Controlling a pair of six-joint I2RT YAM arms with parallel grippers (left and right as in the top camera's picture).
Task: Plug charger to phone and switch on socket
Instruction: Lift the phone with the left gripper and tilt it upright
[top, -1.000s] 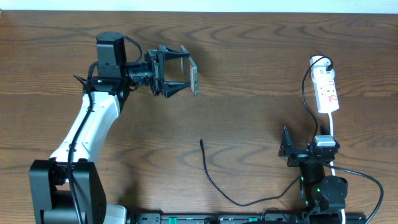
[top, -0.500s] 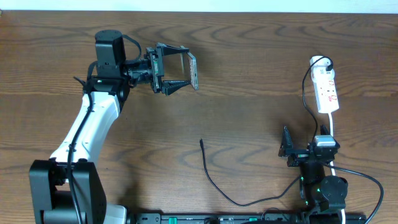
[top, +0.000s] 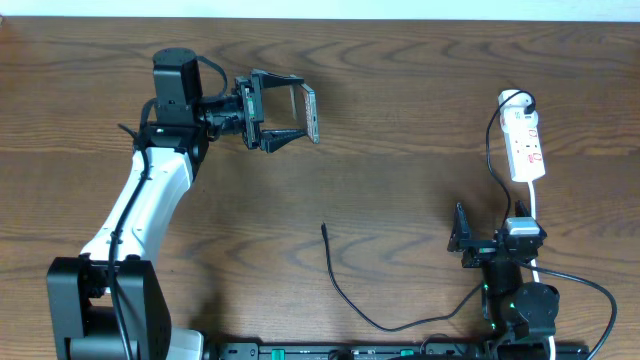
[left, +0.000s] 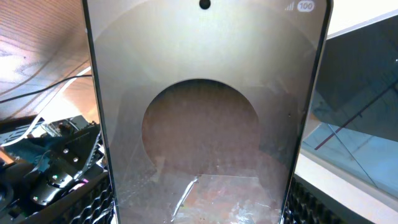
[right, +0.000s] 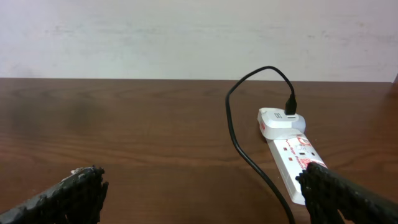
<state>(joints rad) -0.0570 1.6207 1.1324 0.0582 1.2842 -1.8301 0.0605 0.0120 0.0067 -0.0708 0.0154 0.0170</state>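
One claw is busy: the left gripper (top: 300, 113) is clamped on the phone (top: 311, 115), held on edge over the table. The right gripper (top: 462, 238) sits spread apart, well away from the charger (top: 324, 230). Best to steady the phone, port toward the cable tip.

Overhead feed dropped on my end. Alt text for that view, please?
The left gripper holds the phone on edge at upper left. The charger lies loose on the table at centre; the socket sits at right, beyond the open right gripper.
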